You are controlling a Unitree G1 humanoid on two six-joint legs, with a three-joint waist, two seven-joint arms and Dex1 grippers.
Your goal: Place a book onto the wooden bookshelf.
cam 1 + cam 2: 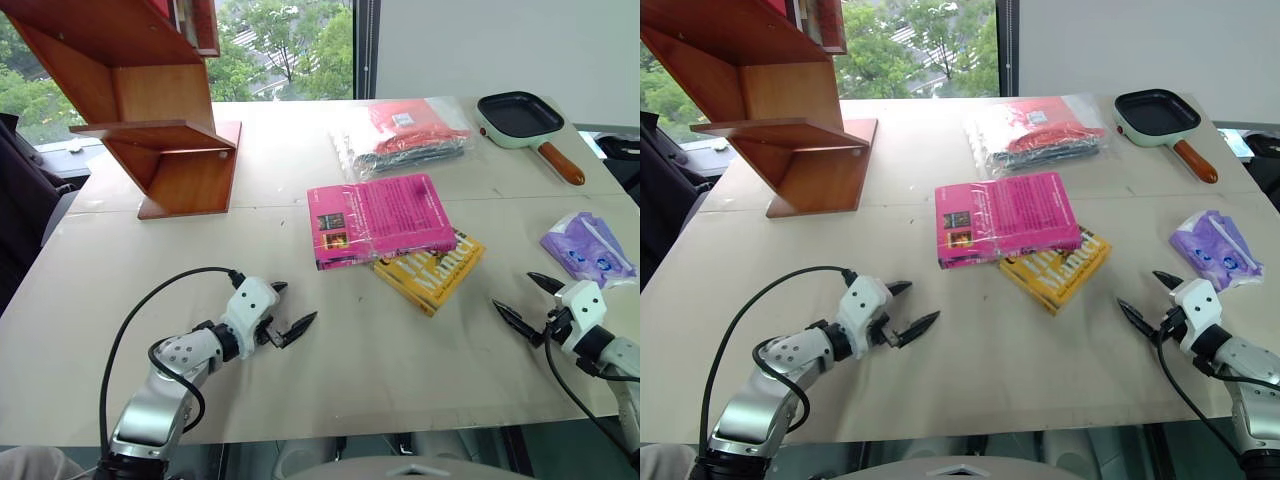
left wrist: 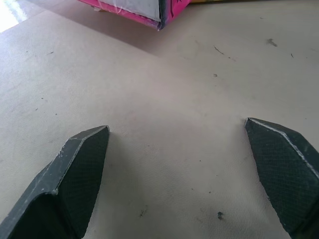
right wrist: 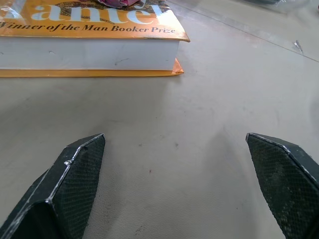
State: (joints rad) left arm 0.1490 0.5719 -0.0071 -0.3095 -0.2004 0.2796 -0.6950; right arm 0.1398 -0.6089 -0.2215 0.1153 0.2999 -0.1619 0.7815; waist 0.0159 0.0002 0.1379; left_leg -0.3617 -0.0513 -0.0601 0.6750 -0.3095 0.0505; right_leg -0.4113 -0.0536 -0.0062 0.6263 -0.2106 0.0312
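Left gripper (image 1: 281,315): fingers spread wide, empty, low over the table (image 1: 400,370). Right gripper (image 1: 528,300): likewise spread, empty. Right wrist view reads the yellow book (image 3: 89,35) cover line "Winner of the Man Booker Prize"; head views do not. Book (image 1: 380,218): pink, flat, overlapping the yellow book, ahead of and between both grippers, apart from each. Wooden bookshelf (image 1: 150,100): far left corner.

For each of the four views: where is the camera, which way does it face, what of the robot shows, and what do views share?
Left and right eye views: head camera, looking forward and down at the table; both arms show, left hand and right hand open.
Left wrist view: along the left hand's fingers toward the pink book corner.
Right wrist view: along the right hand's fingers toward the yellow book.
Shared: the pink book in eye and left wrist views.
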